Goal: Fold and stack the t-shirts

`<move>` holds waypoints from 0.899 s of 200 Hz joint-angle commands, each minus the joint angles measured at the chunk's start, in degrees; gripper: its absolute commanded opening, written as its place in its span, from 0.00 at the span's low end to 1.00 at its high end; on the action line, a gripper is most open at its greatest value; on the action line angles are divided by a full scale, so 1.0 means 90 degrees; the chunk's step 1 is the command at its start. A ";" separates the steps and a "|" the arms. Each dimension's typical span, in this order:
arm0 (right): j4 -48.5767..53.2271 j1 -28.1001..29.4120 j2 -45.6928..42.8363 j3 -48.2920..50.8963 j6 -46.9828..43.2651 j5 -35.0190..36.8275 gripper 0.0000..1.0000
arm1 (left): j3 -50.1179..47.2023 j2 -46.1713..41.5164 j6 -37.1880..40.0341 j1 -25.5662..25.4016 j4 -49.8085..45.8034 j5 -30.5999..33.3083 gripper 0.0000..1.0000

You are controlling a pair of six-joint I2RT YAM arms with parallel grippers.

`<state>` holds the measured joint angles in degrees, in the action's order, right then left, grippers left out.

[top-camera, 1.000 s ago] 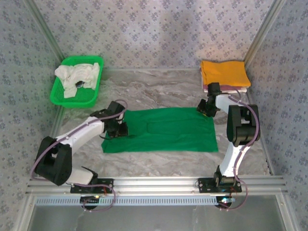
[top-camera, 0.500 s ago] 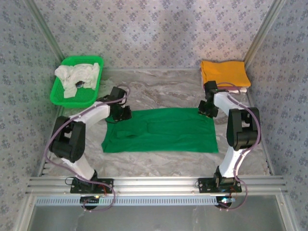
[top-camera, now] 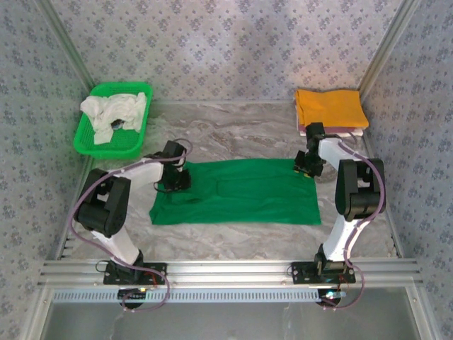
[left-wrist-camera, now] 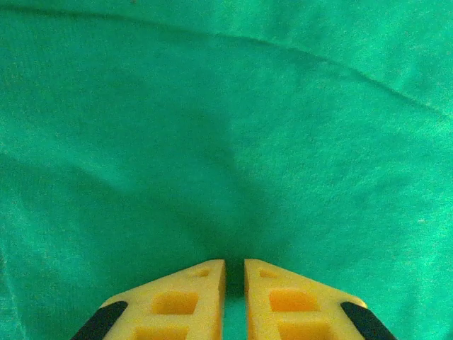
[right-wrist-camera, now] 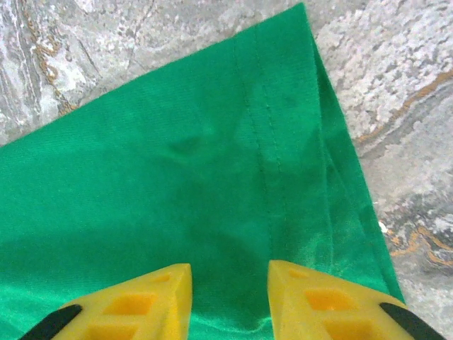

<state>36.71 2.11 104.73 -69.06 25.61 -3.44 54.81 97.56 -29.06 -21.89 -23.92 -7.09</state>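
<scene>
Bright green cloth t-shirt (top-camera: 237, 191), spread flat as a wide rectangle in the middle of a grey marbled tabletop (top-camera: 233, 127), between two white-and-black robot arms. The left gripper (top-camera: 174, 181) is lowered onto the far left corner of the shirt. In the left wrist view its yellow fingers (left-wrist-camera: 187, 301) are drawn almost together, with only a thin slit between them. Faint creases in the cloth run toward the tips, so a small fold appears to be pinched. The right gripper (top-camera: 306, 167) is placed over the far right corner. In the right wrist view its yellow fingers (right-wrist-camera: 145, 297) are held apart, with flat green cloth and a stitched hem visible in the gap, and nothing is gripped. A folded orange-yellow t-shirt (top-camera: 329, 106) is laid at the far right corner of the table on top of paler folded cloth (top-camera: 357, 131). Crumpled whitish t-shirts (top-camera: 113, 113) are heaped in a green plastic mesh basket (top-camera: 85, 144) at the far left.
</scene>
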 commanded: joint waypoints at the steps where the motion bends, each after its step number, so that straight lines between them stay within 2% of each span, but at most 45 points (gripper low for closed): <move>1: -0.0065 -0.0042 0.0190 0.0022 -0.0007 -0.0123 0.33 | -0.0127 -0.0073 -0.0004 0.0005 0.0043 0.0173 0.15; 42: -0.0144 -0.0075 0.0266 0.0027 0.0082 -0.0139 0.24 | -0.0142 -0.0068 0.0025 0.0048 0.0079 0.0183 0.15; 58: -0.0152 -0.0072 0.0273 0.0027 0.0082 -0.0056 0.11 | -0.0157 -0.0068 0.0038 0.0066 0.0072 0.0235 0.14; 78: -0.0033 -0.0075 0.0177 0.0027 0.0085 0.0059 0.06 | -0.0237 -0.0117 0.0035 0.0113 0.0062 0.0314 0.14; 91: 0.0045 -0.0076 0.0044 0.0027 0.0080 0.0173 0.00 | -0.0284 -0.0154 0.0026 0.0144 0.0070 0.0337 0.14; 122: 0.0387 -0.0051 -0.0258 0.0007 0.0072 0.0418 0.00 | -0.0308 -0.0153 0.0045 0.0196 0.0054 0.0363 0.14; 180: 0.0611 -0.0114 -0.0621 0.0258 0.0073 0.0258 0.00 | -0.0391 -0.0282 0.0084 0.0284 0.0006 0.0438 0.13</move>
<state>39.64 1.65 100.71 -68.99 26.15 -1.21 53.08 96.36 -29.02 -20.32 -21.80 -5.91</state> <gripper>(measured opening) 0.066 0.135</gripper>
